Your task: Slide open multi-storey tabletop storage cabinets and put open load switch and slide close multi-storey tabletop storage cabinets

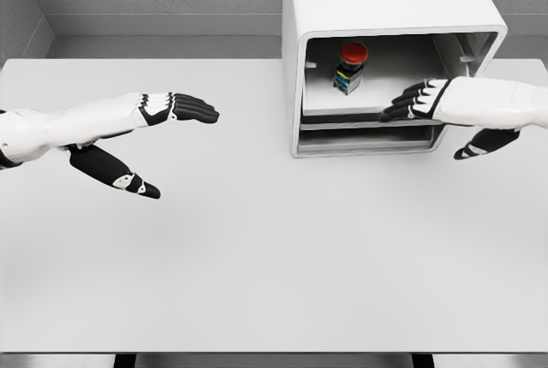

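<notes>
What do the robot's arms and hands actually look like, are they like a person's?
Roughly. Both arms are smooth glossy white shells, with no cables or markings showing. The left hand and the right hand each have a white back and black, jointed fingers with small white segments near the knuckles. The thumbs are black too, with white patches.
</notes>
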`<action>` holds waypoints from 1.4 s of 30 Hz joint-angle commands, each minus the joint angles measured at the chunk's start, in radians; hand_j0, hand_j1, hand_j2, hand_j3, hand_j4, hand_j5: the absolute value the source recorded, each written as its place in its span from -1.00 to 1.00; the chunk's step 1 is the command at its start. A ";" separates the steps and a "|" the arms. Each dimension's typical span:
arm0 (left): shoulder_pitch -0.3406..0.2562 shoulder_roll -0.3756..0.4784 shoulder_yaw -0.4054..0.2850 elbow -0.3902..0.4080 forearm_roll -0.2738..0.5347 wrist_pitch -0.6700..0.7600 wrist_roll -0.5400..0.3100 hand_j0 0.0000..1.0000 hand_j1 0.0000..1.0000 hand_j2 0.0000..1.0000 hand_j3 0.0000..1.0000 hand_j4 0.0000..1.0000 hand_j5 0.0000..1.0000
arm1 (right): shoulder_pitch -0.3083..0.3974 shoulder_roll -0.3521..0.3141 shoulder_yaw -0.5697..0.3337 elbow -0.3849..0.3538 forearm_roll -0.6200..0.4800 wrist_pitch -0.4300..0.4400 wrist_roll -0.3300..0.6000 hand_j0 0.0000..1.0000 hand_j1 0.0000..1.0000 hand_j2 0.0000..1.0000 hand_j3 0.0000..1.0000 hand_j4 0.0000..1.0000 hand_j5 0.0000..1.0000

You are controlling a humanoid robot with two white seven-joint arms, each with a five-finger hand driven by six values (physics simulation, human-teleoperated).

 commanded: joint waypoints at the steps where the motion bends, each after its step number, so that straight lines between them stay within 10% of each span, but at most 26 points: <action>1: 0.000 0.002 -0.001 -0.001 0.007 0.003 0.000 1.00 1.00 1.00 1.00 1.00 1.00 | 0.000 -0.008 0.002 -0.011 -0.006 0.003 0.005 1.00 1.00 1.00 1.00 1.00 1.00; 29: 0.005 0.006 0.002 -0.001 0.007 0.003 0.000 1.00 1.00 1.00 1.00 1.00 1.00 | -0.008 0.135 0.008 0.127 0.092 0.003 0.051 1.00 1.00 1.00 1.00 1.00 1.00; 42: 0.005 0.028 0.006 -0.003 0.009 0.003 0.000 1.00 1.00 1.00 1.00 1.00 1.00 | 0.017 -0.016 0.003 -0.036 0.096 0.003 0.031 1.00 1.00 1.00 1.00 1.00 1.00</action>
